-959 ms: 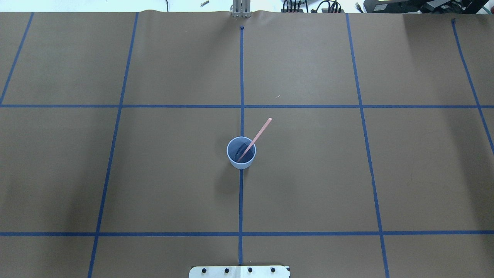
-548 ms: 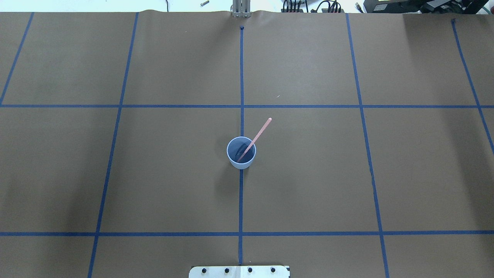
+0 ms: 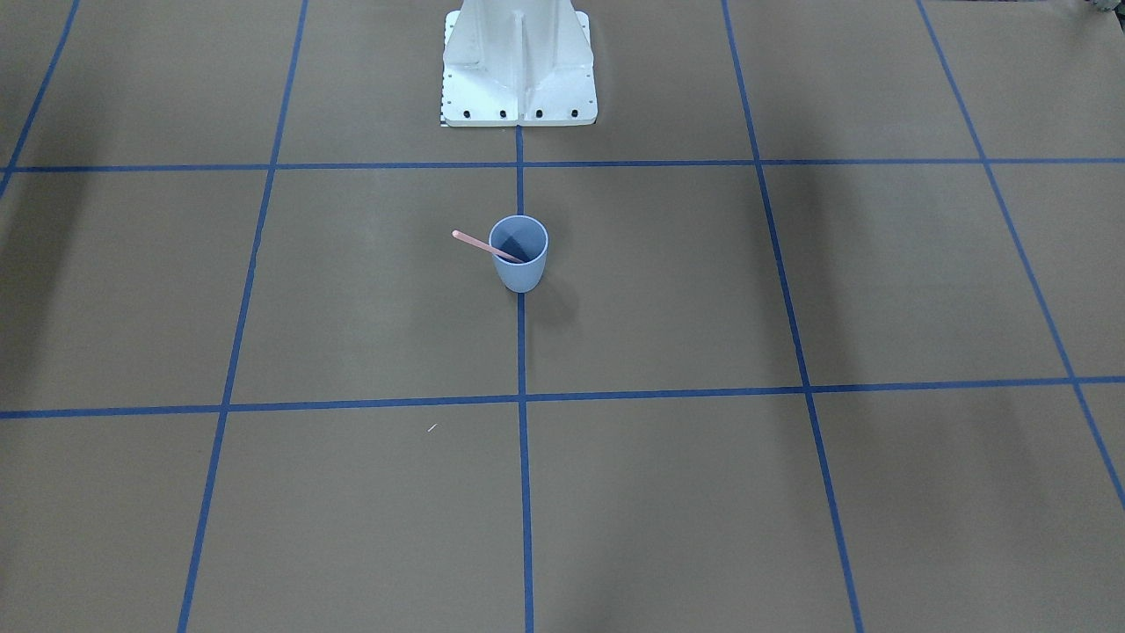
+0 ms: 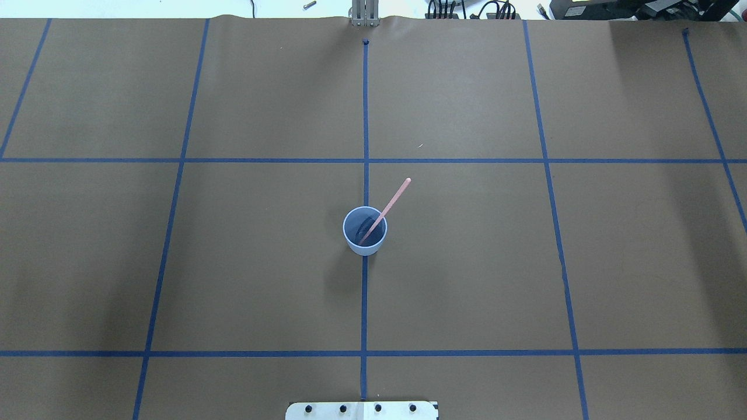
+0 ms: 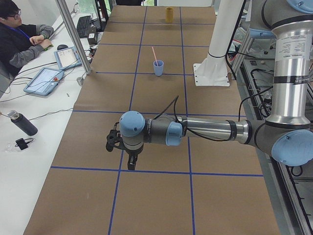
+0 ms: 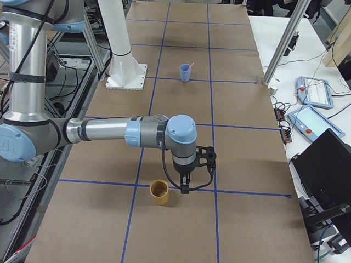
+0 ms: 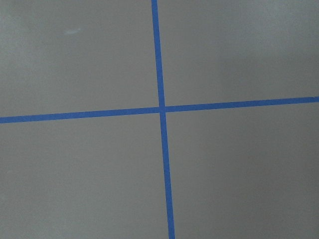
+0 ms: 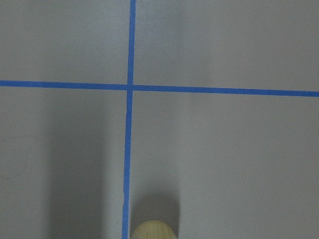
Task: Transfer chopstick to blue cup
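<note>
The blue cup [image 4: 353, 226] stands upright on the centre tape line of the brown table; it also shows in the front view [image 3: 520, 272]. One pale pink chopstick [image 4: 394, 199] stands in it, leaning over the rim toward the far right, and it shows in the front view [image 3: 470, 240] too. Both grippers are far from the cup and show only in side views. My left gripper [image 5: 131, 165] hangs over a tape crossing at the table's left end. My right gripper [image 6: 185, 188] hangs at the right end. I cannot tell whether either is open or shut.
A tan wooden cup [image 6: 159, 192] stands just beside my right gripper, and its rim shows in the right wrist view [image 8: 152, 230]. The robot's white base [image 3: 518, 70] is at the near table edge. An operator [image 5: 19, 39] sits at a side desk.
</note>
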Robot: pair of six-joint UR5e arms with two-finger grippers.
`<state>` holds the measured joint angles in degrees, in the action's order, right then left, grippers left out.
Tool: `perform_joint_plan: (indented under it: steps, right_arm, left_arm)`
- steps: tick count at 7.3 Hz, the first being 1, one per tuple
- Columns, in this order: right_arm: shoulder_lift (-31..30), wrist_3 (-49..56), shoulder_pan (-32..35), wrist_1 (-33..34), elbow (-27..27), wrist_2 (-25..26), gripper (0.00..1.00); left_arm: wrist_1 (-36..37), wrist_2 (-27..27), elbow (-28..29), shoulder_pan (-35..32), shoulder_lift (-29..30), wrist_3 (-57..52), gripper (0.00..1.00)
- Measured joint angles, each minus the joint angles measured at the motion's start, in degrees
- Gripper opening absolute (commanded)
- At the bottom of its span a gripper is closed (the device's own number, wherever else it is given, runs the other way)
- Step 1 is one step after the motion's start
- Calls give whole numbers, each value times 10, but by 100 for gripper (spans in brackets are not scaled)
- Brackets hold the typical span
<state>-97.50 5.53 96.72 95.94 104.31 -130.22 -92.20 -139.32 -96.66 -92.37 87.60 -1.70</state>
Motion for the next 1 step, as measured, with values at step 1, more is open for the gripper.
perform_joint_plan:
  steps: [1]
  right_arm:
    - [0,-1,-4,-1,0,0,100]
  left_arm:
    - [0,0,-2,0,0,0,99]
